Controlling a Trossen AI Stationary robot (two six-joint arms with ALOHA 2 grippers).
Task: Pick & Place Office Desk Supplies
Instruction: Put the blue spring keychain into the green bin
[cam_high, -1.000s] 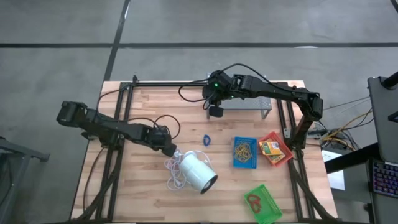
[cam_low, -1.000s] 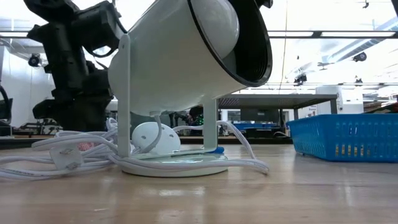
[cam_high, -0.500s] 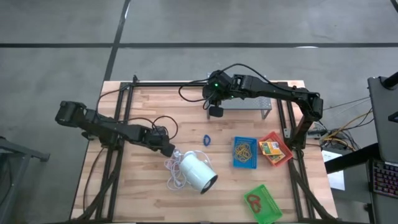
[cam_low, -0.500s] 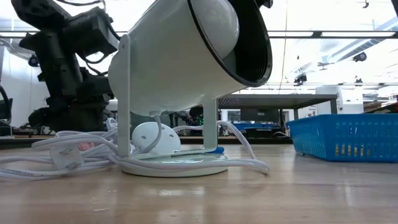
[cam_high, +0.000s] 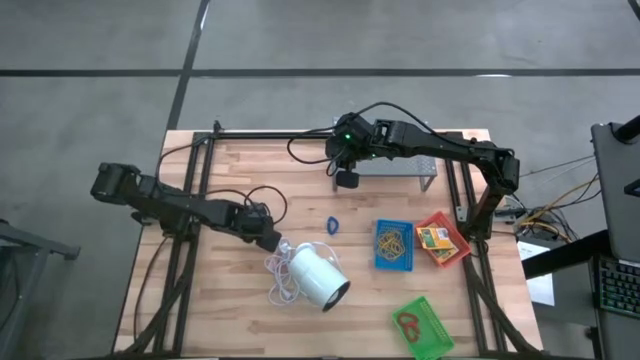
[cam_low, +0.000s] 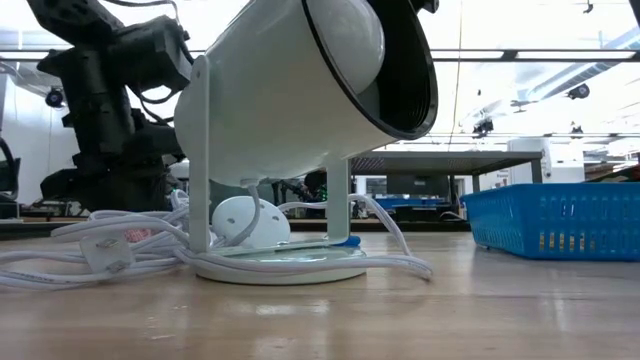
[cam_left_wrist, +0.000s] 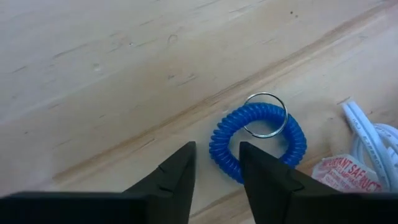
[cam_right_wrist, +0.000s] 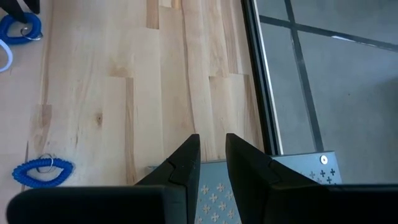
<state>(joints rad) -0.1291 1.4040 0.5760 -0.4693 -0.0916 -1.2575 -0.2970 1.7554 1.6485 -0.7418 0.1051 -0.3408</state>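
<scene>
While the left end effector (cam_high: 272, 240) sits low over the wooden bench (cam_high: 230, 320) beside the big white cylinder (cam_high: 318, 277) and its white cord (cam_high: 277, 283), its two dark fingers (cam_left_wrist: 176, 173) stand parted on either side of one edge of a blue coiled loop (cam_left_wrist: 257, 142) that lies flat on the wood with a metal ring (cam_left_wrist: 265, 116) on it; the fingers have a visible gap between them and whether they touch the coil cannot be told. A printed tag (cam_left_wrist: 341, 178) lies just beside that loop. Further along the middle of the bench, a second small blue loop (cam_high: 332, 224) lies on its own, well apart from the cylinder. Above it, near the far edge, the right end effector (cam_high: 347, 180) hangs by the grey perforated stand (cam_high: 400, 170), its fingers close together with a narrow gap and nothing between them. To the right stand a blue tray (cam_high: 394, 245) holding tan rubber bands (cam_high: 391, 241), a red tray (cam_high: 443, 239) with a yellow-orange printed box (cam_high: 432, 237) touching its inside, and nearer the front a green tray (cam_high: 422, 328) with red loops (cam_high: 407, 322) in it.
</scene>
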